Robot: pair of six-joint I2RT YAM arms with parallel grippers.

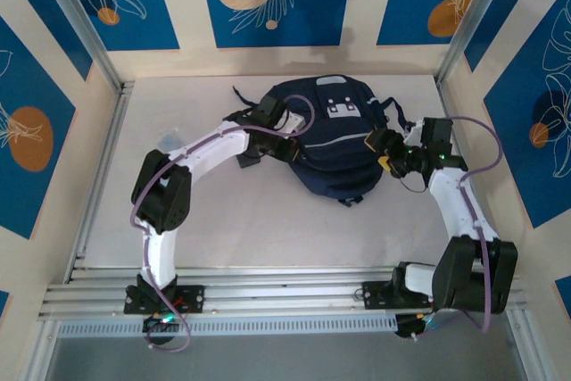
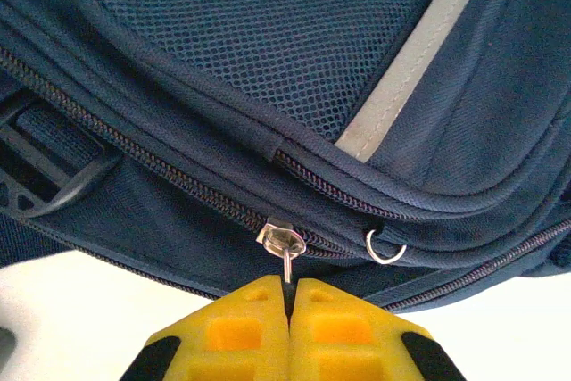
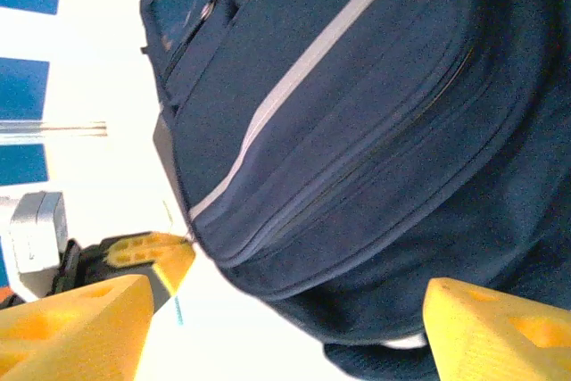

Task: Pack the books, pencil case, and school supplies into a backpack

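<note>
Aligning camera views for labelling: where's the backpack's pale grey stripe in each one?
Top external: the stripe runs side to side across the middle of the backpack.
Left wrist: upper right, slanting down toward the centre.
Right wrist: diagonal from top centre to lower left.
Shared landmark: the left gripper, jaws shut on the zipper pull near the stripe's end; its yellow jaws sit lower left in the right wrist view.

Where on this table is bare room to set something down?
The widest bare patch of table lies between both arms, in front of the backpack. It is crowded at the backpack's sides, where the left hand, pinching a zipper pull, and right hand sit.
</note>
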